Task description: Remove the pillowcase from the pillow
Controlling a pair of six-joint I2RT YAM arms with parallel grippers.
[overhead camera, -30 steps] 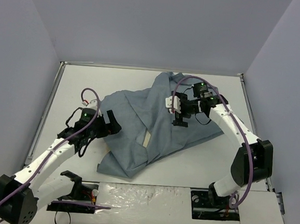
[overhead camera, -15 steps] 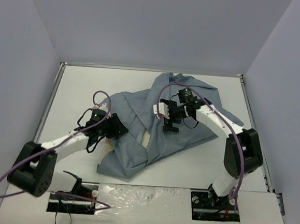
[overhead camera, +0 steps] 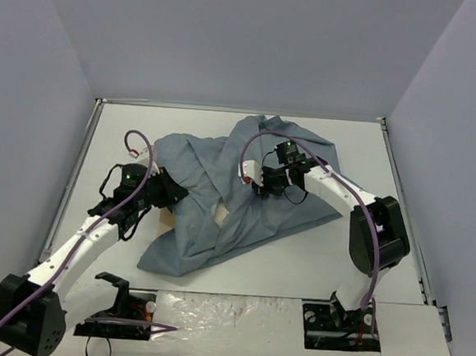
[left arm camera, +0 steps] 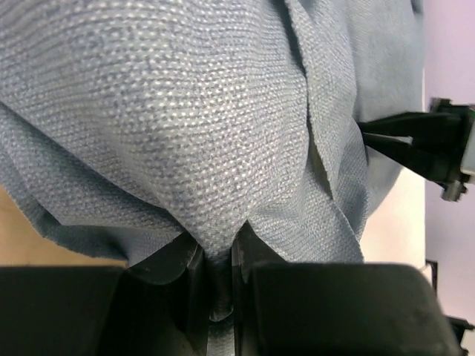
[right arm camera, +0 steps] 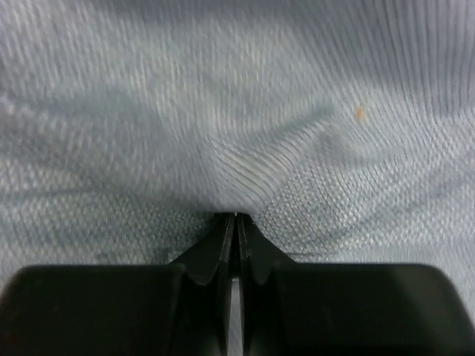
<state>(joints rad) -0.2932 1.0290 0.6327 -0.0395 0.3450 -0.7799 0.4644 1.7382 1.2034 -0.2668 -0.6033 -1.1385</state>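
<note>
The white surface (overhead camera: 118, 135) has low rails along its left, right and far edges. A crumpled grey-blue pillowcase (overhead camera: 214, 164) lies on it in one heap. The heap runs from close to the far edge, right of centre, toward the near-left corner, and its lowest flap stops short of the near edge. A strip of the cream pillow (overhead camera: 218, 214) shows through a gap in the folds near the middle of the surface. Two black arm bases, left (overhead camera: 120, 311) and right (overhead camera: 343, 325), sit at the near edge.

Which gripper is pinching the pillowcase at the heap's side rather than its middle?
The left gripper: it is shut on the pillowcase at the heap's left side, while the right gripper pinches cloth mid-heap.
</note>
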